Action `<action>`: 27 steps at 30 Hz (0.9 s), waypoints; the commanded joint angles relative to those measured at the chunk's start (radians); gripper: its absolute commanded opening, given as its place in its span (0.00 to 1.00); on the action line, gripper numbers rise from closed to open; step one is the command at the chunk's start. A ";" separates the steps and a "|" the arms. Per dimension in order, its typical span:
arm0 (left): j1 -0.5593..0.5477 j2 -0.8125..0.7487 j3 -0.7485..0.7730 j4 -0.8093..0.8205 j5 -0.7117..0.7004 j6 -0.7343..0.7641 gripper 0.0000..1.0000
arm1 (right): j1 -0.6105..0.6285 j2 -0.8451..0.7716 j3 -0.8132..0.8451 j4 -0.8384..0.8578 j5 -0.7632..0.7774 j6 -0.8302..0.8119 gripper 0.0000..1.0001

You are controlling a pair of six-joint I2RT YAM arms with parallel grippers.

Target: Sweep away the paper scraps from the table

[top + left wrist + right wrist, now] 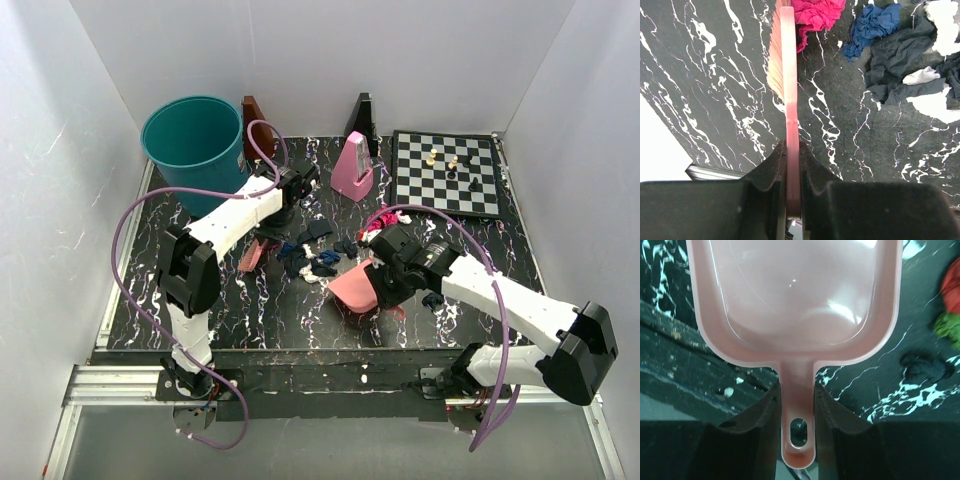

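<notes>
**Pink brush (788, 75) and dustpan (795, 290) gripped, paper scraps (310, 255) loose between them**

Crumpled paper is what must be moved, and it is judged very light and soft. The wads are likely to roll, skid or spring away under a firm stroke rather than resist it. No direct hold on them is called for. They are best pushed low and slowly by the bristles, from the side away from the pan.

The scraps are gathered near the middle of the table (230, 300), mostly dark blue and white, between the two arms. A magenta wad is seen touching the brush head in the left wrist view. Red, green and dark blue pieces lie apart to the right of the dustpan.

The left gripper (792, 150) is clamped tight on the thin brush handle, edge-on, with the bristles pointing away to the left. The left arm is stretched forward and bent inward over the table.

The right gripper (797, 405) is closed partway around the dustpan's narrow handle. The pan is empty, and its mouth is turned toward the pile. The right arm is reached in low from the right.
</notes>
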 commanded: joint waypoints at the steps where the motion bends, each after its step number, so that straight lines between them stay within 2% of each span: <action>1: -0.006 -0.021 0.051 0.021 0.099 0.059 0.00 | 0.034 -0.004 0.037 -0.106 -0.079 0.038 0.16; 10: -0.013 0.000 0.105 0.008 -0.088 0.113 0.00 | 0.055 0.074 0.011 -0.020 -0.122 0.027 0.15; 17: -0.013 0.051 0.120 0.028 0.009 0.144 0.00 | 0.057 0.185 0.028 0.075 -0.116 -0.025 0.13; 27: -0.022 0.086 0.160 0.117 0.237 0.225 0.00 | 0.052 0.332 0.160 0.110 -0.021 -0.091 0.11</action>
